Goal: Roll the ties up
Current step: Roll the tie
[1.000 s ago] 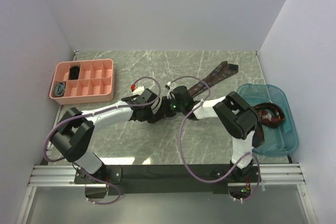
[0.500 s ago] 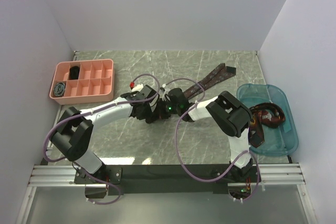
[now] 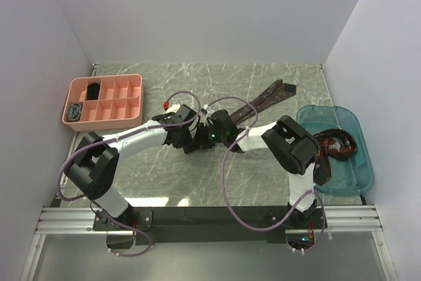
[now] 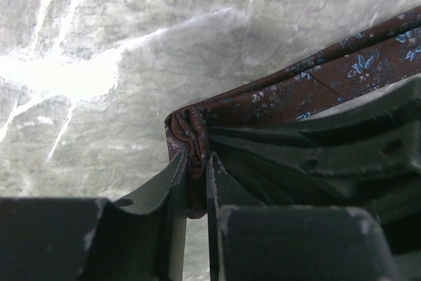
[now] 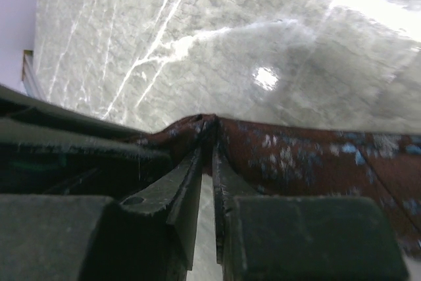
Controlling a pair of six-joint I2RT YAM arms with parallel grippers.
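Jaws nearly closed on left gripper (image 4: 198,160) and right gripper (image 5: 207,148); both pinching the bunched end of the maroon patterned tie (image 4: 316,87).

Robot lab test booth, plain white walls (image 3: 197,11) around a marble-look table (image 3: 164,176), metal rail (image 3: 66,219) along the table's near edge.

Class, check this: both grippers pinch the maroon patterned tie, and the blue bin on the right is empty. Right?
One slip: the top view shows the blue bin holds a dark tie. The left gripper and right gripper do pinch the maroon patterned tie.
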